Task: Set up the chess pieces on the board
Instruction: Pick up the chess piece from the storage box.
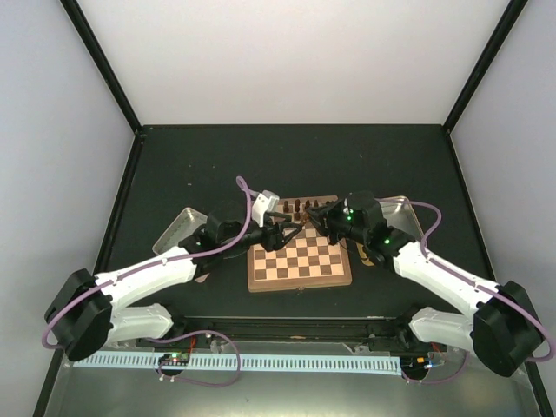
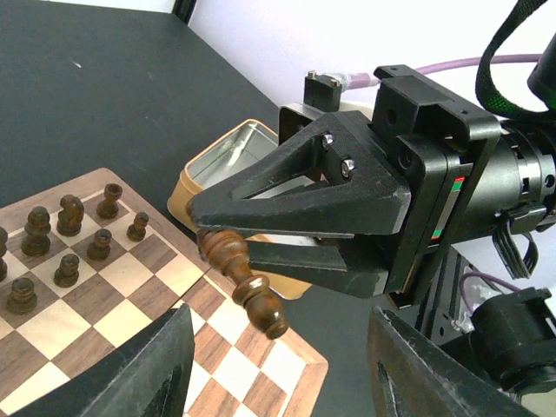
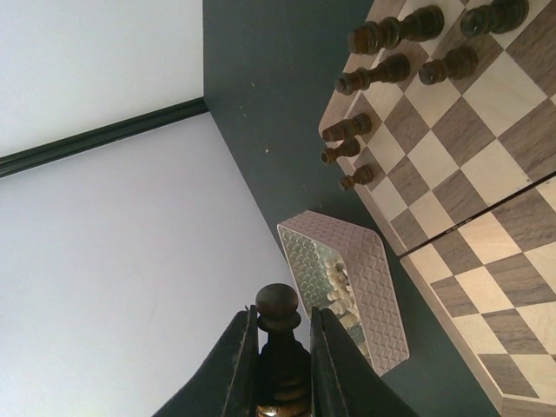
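The board [image 1: 300, 258] lies between the two arms, with several dark chess pieces [image 1: 298, 207] standing along its far edge. My right gripper [image 3: 280, 314] is shut on a dark brown chess piece [image 3: 280, 343], whose round head pokes out past the fingertips. In the left wrist view that held piece [image 2: 248, 282] hangs slanted above the board's corner [image 2: 295, 365], from the right gripper [image 2: 213, 234]. My left gripper [image 2: 278, 382] faces it, open, one finger on each side below the piece and touching nothing. From above, the left gripper [image 1: 291, 228] and right gripper [image 1: 316, 214] almost meet over the board.
A patterned metal tray [image 3: 347, 291] holding cream pieces lies left of the board [image 1: 178, 228]. Another tin tray [image 2: 230, 165] sits by the board's right side [image 1: 407, 213]. Dark pieces [image 2: 69, 234] stand in two rows on the board. White walls enclose the black table.
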{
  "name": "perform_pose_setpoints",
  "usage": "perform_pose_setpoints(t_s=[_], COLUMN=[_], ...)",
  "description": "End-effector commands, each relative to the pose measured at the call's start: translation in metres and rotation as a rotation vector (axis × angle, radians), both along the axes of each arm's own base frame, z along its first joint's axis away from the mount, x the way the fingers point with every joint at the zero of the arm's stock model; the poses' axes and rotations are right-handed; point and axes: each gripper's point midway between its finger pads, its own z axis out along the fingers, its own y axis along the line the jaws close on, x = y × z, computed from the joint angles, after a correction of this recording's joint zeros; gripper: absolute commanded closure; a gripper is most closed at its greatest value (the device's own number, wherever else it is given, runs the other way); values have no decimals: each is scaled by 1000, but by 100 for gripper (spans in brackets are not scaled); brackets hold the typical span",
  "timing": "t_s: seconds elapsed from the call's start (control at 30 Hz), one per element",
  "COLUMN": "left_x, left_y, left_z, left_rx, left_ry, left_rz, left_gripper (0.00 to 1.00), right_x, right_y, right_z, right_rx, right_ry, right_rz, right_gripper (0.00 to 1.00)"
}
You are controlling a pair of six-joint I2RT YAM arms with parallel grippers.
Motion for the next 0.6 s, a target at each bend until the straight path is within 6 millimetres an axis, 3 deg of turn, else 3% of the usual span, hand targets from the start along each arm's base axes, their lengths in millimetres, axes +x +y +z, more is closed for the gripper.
perform_pose_setpoints(t_s=[0.0, 0.47, 0.57], left_x=[2, 10, 12], left_y=[-11, -12, -11], left_z=[13, 0, 0], left_rx=[-15, 27, 31], left_ry=[-87, -86, -91], left_rz=[-16, 29, 45], left_gripper=[46, 65, 76], right_x=[4, 1, 0], right_y=[11, 19, 19], right_z=[16, 19, 19], right_rx=[46, 61, 59], right_ry=[-10, -12, -16], right_rz=[-10, 10, 11], right_gripper=[88, 88, 88])
